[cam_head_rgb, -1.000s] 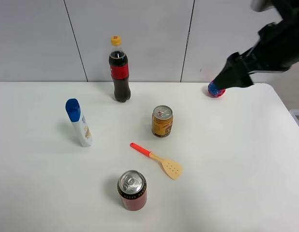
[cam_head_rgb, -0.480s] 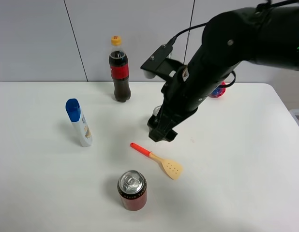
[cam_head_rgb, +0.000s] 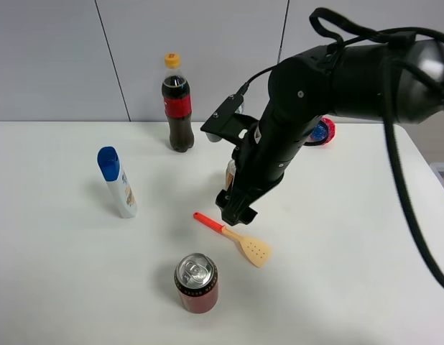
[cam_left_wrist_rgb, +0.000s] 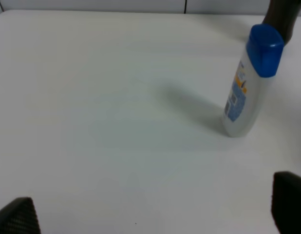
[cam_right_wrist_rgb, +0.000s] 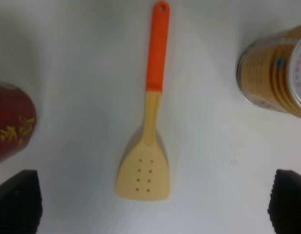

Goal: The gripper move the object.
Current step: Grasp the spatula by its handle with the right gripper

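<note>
The object is a toy spatula (cam_head_rgb: 233, 235) with an orange-red handle and a pale yellow perforated blade. It lies flat on the white table (cam_head_rgb: 351, 237), between the two cans. My right gripper (cam_head_rgb: 236, 208), at the end of the bulky black arm, hovers just above the handle end. In the right wrist view the spatula (cam_right_wrist_rgb: 151, 122) lies centred between the two black fingertips (cam_right_wrist_rgb: 16, 200), which are wide apart with nothing in them; the gripper (cam_right_wrist_rgb: 150, 204) does not touch it. My left gripper (cam_left_wrist_rgb: 150, 214) is open and empty above bare table.
A cola bottle (cam_head_rgb: 177, 104) stands at the back. A white bottle with a blue cap (cam_head_rgb: 118, 181) stands at the left. A gold can (cam_right_wrist_rgb: 279, 73) sits mostly behind the arm. A red can (cam_head_rgb: 196, 282) stands near the front. A red-and-blue ball (cam_head_rgb: 325, 131) lies at the back right.
The right arm swung in from the far right back corner to the middle of the table and came down over the spatula's handle. The spatula has not moved.
</note>
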Robot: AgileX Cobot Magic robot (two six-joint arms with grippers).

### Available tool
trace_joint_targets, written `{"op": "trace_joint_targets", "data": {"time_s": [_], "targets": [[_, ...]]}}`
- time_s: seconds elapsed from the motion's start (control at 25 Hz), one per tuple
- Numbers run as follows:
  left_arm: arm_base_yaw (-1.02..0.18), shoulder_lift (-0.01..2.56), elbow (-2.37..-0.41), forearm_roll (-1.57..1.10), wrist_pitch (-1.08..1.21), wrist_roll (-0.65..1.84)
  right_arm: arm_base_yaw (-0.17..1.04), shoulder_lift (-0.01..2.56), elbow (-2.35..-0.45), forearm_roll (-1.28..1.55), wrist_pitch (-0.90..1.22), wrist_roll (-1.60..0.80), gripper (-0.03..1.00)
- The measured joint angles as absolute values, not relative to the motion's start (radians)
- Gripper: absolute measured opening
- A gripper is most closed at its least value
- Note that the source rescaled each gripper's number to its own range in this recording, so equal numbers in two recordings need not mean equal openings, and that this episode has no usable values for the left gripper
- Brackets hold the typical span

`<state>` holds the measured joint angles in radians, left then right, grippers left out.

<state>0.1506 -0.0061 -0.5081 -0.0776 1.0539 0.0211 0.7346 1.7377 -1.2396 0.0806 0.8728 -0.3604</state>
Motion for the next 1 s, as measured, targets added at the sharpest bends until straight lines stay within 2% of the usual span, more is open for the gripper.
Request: {"op": "trace_joint_targets", "data": {"time_s": [1.0], "targets": [[0.151, -0.006, -0.508, -0.078, 1.054, 0.022, 0.735, 1.981, -1.240, 0.081, 0.800, -0.306, 0.90]]}}
